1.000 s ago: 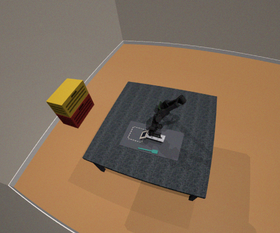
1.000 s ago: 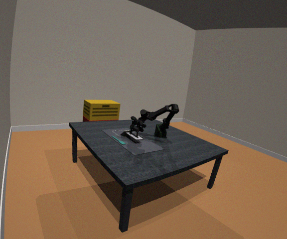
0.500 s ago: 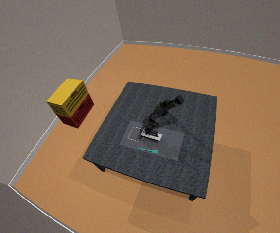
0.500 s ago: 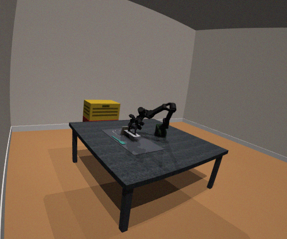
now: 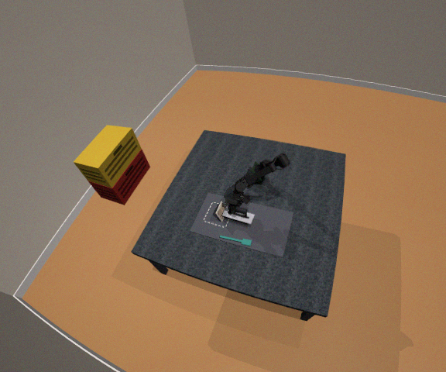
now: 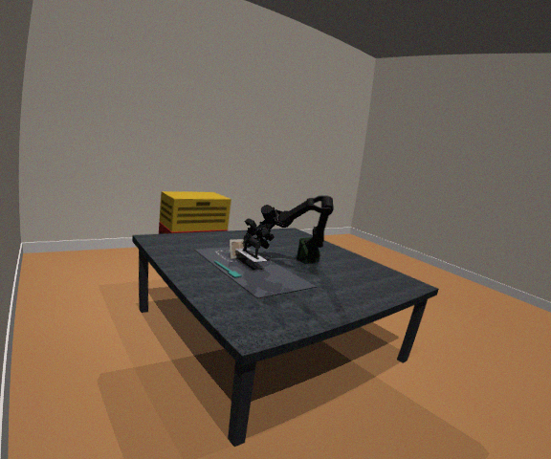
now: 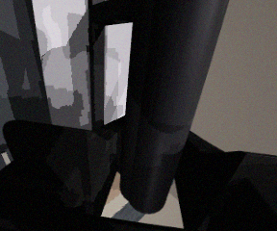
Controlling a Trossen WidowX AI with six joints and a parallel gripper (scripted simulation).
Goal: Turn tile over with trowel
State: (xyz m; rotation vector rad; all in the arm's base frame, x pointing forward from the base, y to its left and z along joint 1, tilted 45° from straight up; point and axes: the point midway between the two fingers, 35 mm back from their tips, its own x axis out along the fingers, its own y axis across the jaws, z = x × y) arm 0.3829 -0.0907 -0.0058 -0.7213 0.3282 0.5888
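My gripper [image 5: 238, 211] [image 6: 252, 251] [image 7: 150, 121] is shut on the dark handle of the small trowel. The trowel's white blade [image 5: 250, 218] [image 6: 258, 258] [image 7: 63, 72] is held a little above the mat [image 5: 273, 235] [image 6: 285, 284], with its shadow below. The cream tile [image 5: 220, 211] [image 6: 236, 248] stands steeply on edge at the blade's left end in the top view, over the right part of the dashed outline [image 5: 204, 216]. A plain cream and tan face points toward the trowel. The marked side is not seen, and the tile's lower edge is hard to make out.
A teal tool [image 5: 245, 242] [image 6: 234, 273] lies on the mat near its front edge in the top view. The dark table [image 5: 307, 272] [image 6: 285, 320] carries mat and arm. A yellow crate [image 5: 113, 149] [image 6: 196, 209] on a red one stands off the table.
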